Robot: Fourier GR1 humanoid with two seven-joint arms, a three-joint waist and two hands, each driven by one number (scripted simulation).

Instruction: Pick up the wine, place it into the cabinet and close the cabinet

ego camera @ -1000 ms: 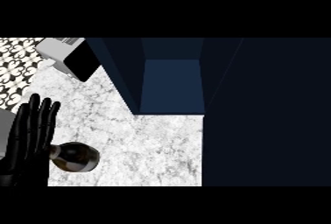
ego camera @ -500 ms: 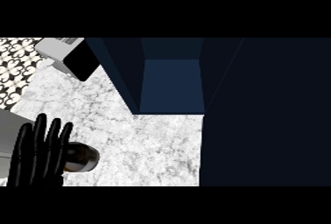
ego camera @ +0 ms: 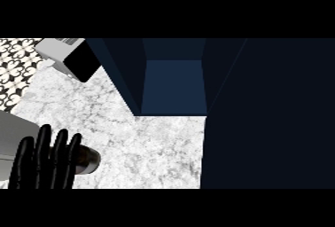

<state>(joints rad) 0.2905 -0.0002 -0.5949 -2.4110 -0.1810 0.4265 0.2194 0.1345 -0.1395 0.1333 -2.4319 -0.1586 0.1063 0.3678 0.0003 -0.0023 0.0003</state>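
Head view: left hand [ego camera: 44, 163], fingers straight and holding nothing, sits just left of the wine [ego camera: 85, 159]; the open cabinet [ego camera: 173, 86] lies far right.

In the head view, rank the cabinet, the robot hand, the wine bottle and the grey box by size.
1. cabinet
2. left robot hand, though likely nearer the camera
3. grey box
4. wine bottle, partly hidden by that robot hand

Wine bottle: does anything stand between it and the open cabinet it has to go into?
Nothing visible does. Only bare white marble counter lies between the dark round wine bottle and the open dark blue cabinet. The grey-and-black appliance sits upper left, off that path. The black left hand overlaps the bottle.
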